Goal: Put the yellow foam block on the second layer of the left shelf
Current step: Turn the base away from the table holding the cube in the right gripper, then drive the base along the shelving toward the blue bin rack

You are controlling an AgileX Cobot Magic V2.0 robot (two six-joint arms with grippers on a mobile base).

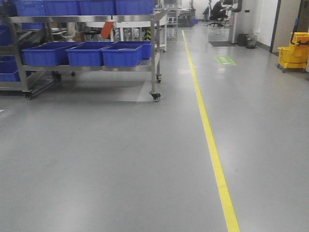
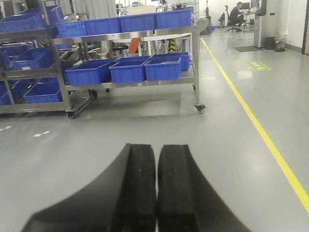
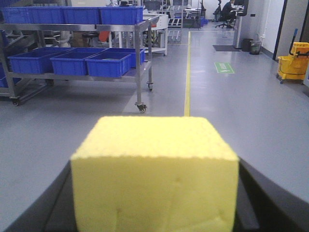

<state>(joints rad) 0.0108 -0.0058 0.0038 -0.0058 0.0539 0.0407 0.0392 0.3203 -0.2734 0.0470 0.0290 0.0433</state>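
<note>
The yellow foam block point(image 3: 154, 140) fills the lower middle of the right wrist view. My right gripper point(image 3: 154, 169) is shut on it, a black finger point(image 3: 60, 198) flanking each side. In the left wrist view my left gripper point(image 2: 157, 147) is shut, its two black pads point(image 2: 140, 183) nearly touching with nothing between them. The steel shelf rack point(image 1: 154, 48) on casters stands ahead on the left, also seen as the rack point(image 2: 195, 63) and the rack point(image 3: 140, 58). Blue bins point(image 1: 120, 54) sit on its lower layer and more on top. Neither gripper shows in the front view.
A yellow floor line point(image 1: 212, 145) runs away from me right of the rack. A second rack with blue bins point(image 2: 29, 67) stands further left. A yellow mop bucket point(image 1: 293, 55) is at the far right, a green floor sign point(image 1: 225, 60) beyond, and a seated person point(image 1: 219, 9) far back.
</note>
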